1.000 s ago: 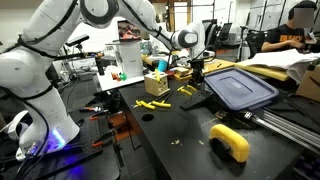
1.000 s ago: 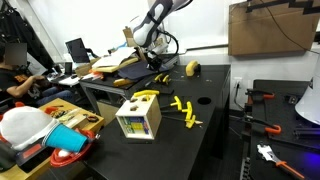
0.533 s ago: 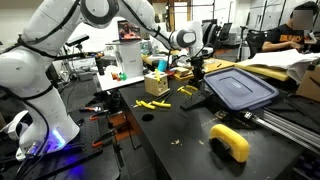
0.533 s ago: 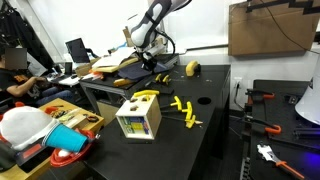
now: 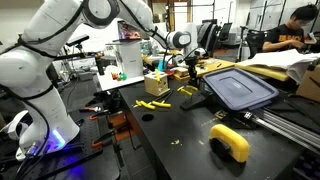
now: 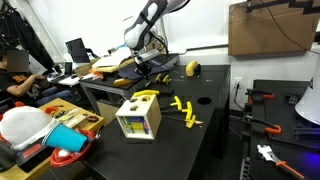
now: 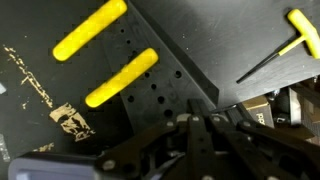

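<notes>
Jaws are pinched fully shut, holding nothing as far as I can tell. The nearest yellow bar (image 7: pixel 122 77) lies at the black perforated holder just past their tips.

yellow bars (image 7: pixel 121 77) | two, raised above the table, roughly parallel, slanted | on black perforated holder (image 7: pixel 165 92) | perhaps tool handles

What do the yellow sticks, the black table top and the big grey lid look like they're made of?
Yellow sticks: probably plastic, smooth, even colour.
Table top: matte black, perhaps paint over a tan layer, given the worn patches in the wrist view.
Grey lid: likely moulded plastic, with a raised rim and dull sheen.
</notes>
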